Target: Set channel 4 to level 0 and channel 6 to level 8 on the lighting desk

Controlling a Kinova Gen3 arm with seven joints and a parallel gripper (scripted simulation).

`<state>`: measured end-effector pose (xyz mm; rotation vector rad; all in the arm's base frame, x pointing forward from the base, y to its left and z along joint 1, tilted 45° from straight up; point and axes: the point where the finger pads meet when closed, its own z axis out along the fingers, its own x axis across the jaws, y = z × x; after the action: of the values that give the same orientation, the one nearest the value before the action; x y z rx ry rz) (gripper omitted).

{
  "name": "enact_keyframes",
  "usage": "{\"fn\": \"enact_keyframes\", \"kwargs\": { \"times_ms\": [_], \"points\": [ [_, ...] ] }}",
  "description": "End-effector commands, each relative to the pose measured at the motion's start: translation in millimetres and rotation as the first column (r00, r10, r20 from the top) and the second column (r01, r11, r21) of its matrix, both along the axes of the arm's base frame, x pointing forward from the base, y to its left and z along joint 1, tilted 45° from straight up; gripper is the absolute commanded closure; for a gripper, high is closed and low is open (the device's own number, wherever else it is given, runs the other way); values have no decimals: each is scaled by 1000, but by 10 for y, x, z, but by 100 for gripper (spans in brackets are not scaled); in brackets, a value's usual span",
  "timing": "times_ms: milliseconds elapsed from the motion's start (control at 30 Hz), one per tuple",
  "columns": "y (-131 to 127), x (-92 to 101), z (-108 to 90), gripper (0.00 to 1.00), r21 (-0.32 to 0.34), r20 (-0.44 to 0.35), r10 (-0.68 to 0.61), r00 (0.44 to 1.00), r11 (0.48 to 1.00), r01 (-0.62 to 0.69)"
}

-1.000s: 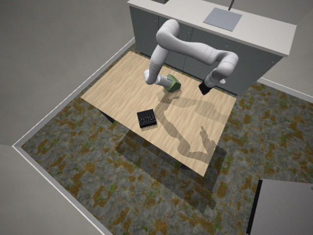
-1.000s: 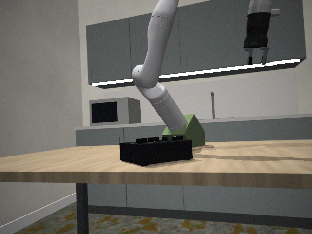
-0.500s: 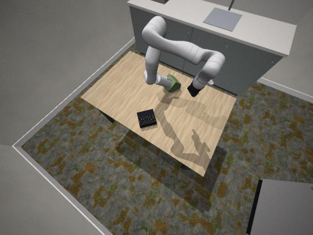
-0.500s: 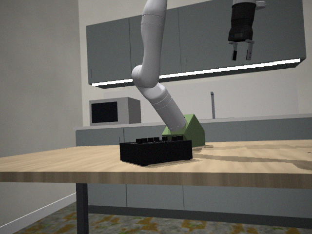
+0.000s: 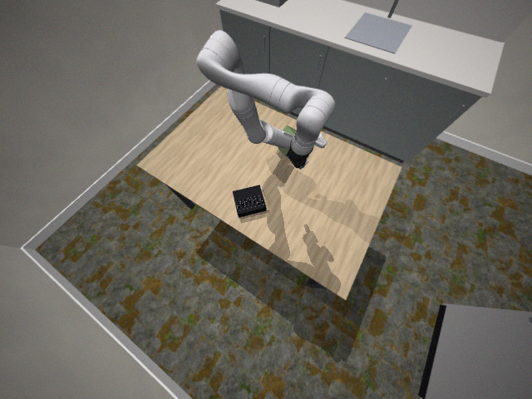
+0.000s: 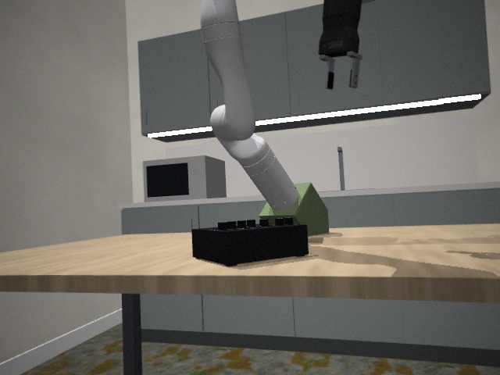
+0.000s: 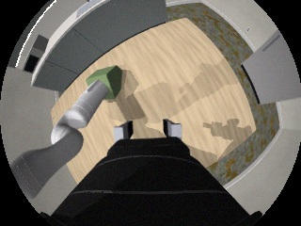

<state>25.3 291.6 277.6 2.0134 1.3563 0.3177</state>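
Note:
The lighting desk [image 5: 248,203] is a small black box standing on the wooden table, near its front-left edge. In the exterior view the desk [image 6: 250,242] shows a row of several black fader caps along its top; their levels are too small to read. My gripper [image 6: 341,85] hangs open and empty high above the table, to the right of the desk and well apart from it. From above, the gripper [image 5: 298,162] is behind and to the right of the desk. In the wrist view the two fingers point down at bare table; the desk is out of that view.
A green house-shaped block [image 6: 310,209] stands at the arm's base, behind the desk. It also shows in the wrist view [image 7: 105,81]. A grey counter with a sink [image 5: 377,32] and a microwave [image 6: 181,177] runs behind the table.

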Motion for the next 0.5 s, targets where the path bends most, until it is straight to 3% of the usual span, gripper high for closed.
{"fn": "enact_keyframes", "kwargs": {
  "times_ms": [0, 467],
  "points": [
    [6, -36, 23, 0, 9, -12, 12, 1000, 1000, -11],
    [-92, 63, 109, 0, 1, -13, 27, 1000, 1000, -27]
  ]
}}
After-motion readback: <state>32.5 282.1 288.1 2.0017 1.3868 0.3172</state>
